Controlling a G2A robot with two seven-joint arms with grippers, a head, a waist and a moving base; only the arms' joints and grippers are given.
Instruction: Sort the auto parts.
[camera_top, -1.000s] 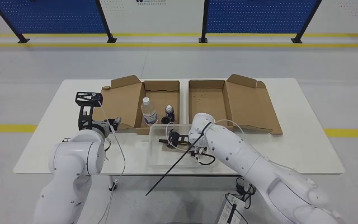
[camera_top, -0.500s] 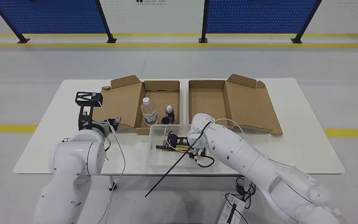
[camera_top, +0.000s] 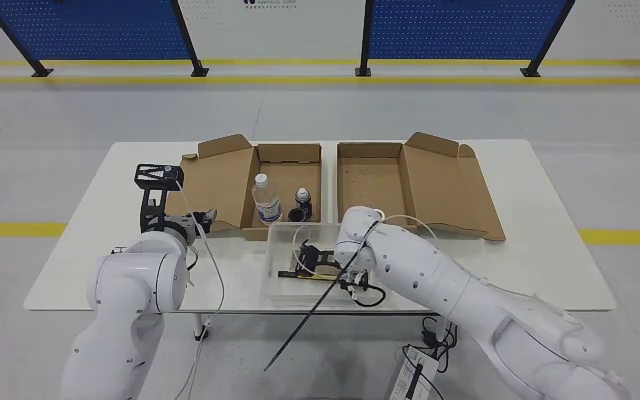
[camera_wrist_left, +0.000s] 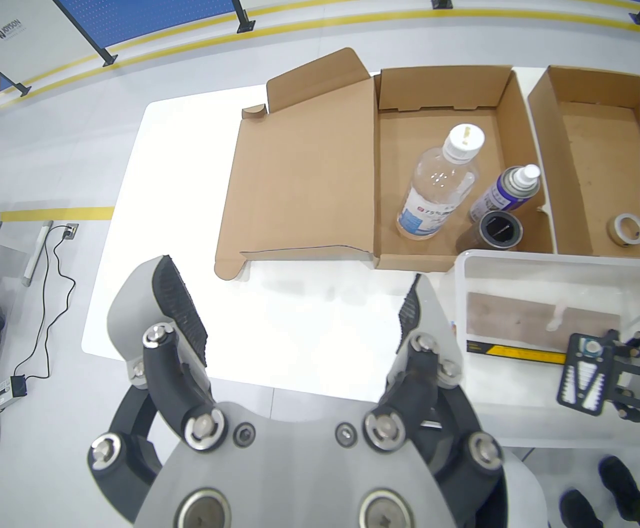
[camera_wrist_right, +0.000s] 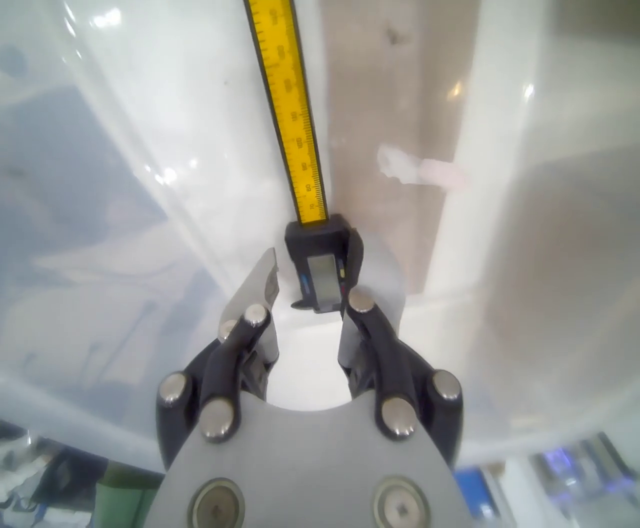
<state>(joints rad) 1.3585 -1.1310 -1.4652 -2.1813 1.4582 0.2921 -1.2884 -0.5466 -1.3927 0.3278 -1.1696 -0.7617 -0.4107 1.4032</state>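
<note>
two cardboard boxes lie open side by side at the back of the desk (camera_top: 560, 260), the left box (camera_top: 290, 165) and the right box (camera_top: 375, 185). a clear plastic bin (camera_top: 273, 262) stands just in front of them, near the desk's front edge. a caliper (camera_wrist_right: 292, 115) with a yellow scale lies on the floor of the bin. the right tool (camera_wrist_right: 312, 285) is down inside the bin, with its fingers spread to either side of the caliper's black display head. a thin gap shows on one side, so it is not pinching it. a small pale plastic piece (camera_wrist_right: 420, 170) lies in the bin beside the scale. the left tool (camera_wrist_left: 290, 285) hangs spread wide over bare desk, beside the bin and in front of the left box's flattened lid, holding nothing. inside the left box stand a clear bottle (camera_wrist_left: 440, 185) with a white cap, a spray can (camera_wrist_left: 505, 192) and a short black cylinder (camera_wrist_left: 500, 231), close together at the corner nearest the bin. a roll of tape (camera_wrist_left: 625, 229) lies in the right box.
</note>
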